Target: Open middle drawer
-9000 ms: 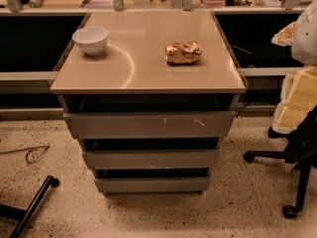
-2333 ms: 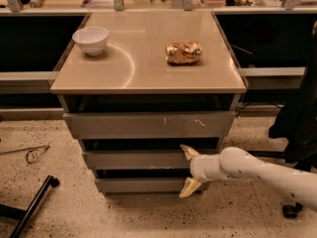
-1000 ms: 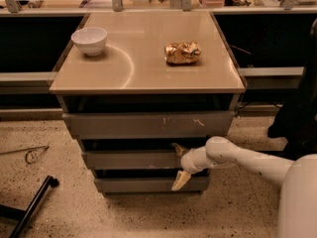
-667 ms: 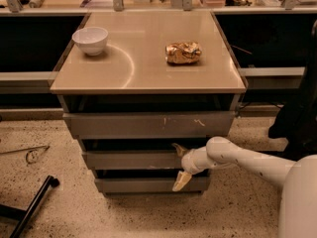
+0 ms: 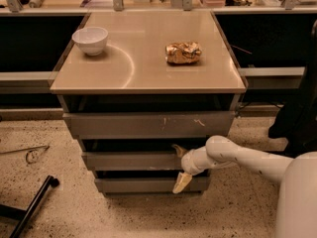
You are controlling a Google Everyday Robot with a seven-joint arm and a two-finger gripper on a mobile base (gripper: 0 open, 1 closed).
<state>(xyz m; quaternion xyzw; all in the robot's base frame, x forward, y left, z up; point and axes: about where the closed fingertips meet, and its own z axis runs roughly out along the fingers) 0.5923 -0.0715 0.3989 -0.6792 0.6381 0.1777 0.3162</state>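
Note:
The middle drawer (image 5: 129, 161) is the plain grey front of medium width, between the wide scratched top front (image 5: 148, 124) and the narrow bottom front (image 5: 138, 184). It stands about flush with the others. My gripper (image 5: 179, 166) reaches in from the right on a white arm and sits against the right part of the middle front. It is open: the upper finger (image 5: 179, 150) pokes into the dark gap above the front, and the lower finger (image 5: 182, 182) hangs below it, over the bottom front.
A white bowl (image 5: 90, 39) and a crumpled brown bag (image 5: 184, 52) sit on the cabinet top (image 5: 143, 68). A black office-chair base (image 5: 292, 123) is at the right and a black bar (image 5: 32, 205) lies on the speckled floor at the lower left.
The arm came in from the right and moved left onto the middle drawer front. Over the last second it has moved only slightly. The drawer has not moved.

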